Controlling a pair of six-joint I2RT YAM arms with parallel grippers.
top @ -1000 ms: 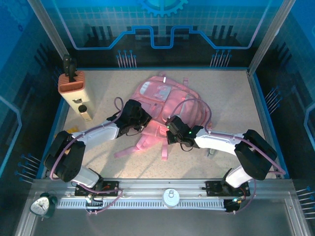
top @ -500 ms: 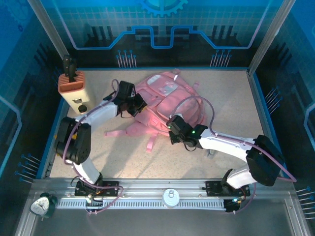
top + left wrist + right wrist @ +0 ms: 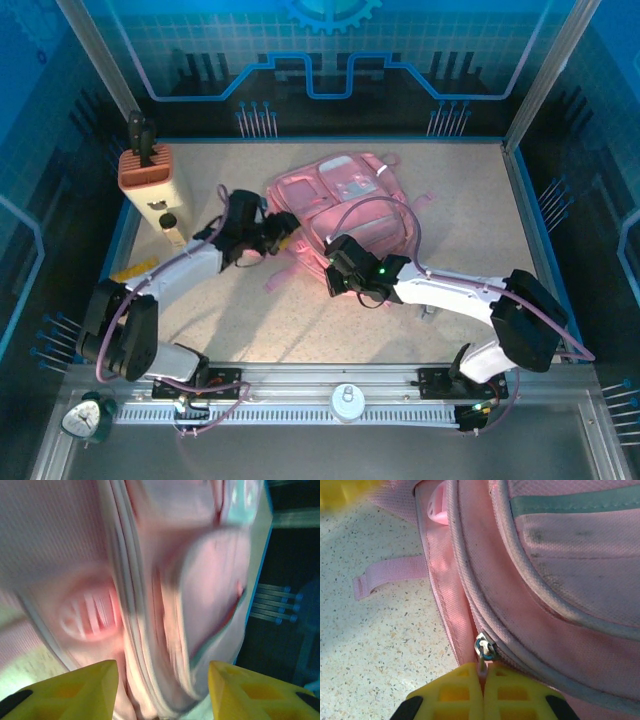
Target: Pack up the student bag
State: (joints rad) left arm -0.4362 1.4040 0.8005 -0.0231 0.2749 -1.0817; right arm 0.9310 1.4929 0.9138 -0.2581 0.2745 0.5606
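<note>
The student bag (image 3: 345, 200), a soft pink backpack, lies at the middle back of the table with its straps trailing toward the front. My left gripper (image 3: 278, 230) is at the bag's left edge; in the left wrist view its yellow fingers (image 3: 75, 690) stand well apart, open, with blurred pink fabric (image 3: 150, 605) just beyond them. My right gripper (image 3: 338, 280) sits at the bag's near edge. In the right wrist view the right gripper (image 3: 483, 682) is shut on the zipper pull, just below the metal slider (image 3: 486, 649).
An orange holder (image 3: 145, 168) with a dark tool stands at the back left, a small bottle (image 3: 172, 228) beside it. A yellow flat piece (image 3: 133, 271) lies near the left wall. A small grey item (image 3: 428, 312) lies under the right arm. A loose strap (image 3: 390, 575) rests on the speckled table.
My left gripper has opened and let go of the bag, and risen a little. The bag has turned and its straps have pulled in. The right gripper stays shut on the zipper pull.
</note>
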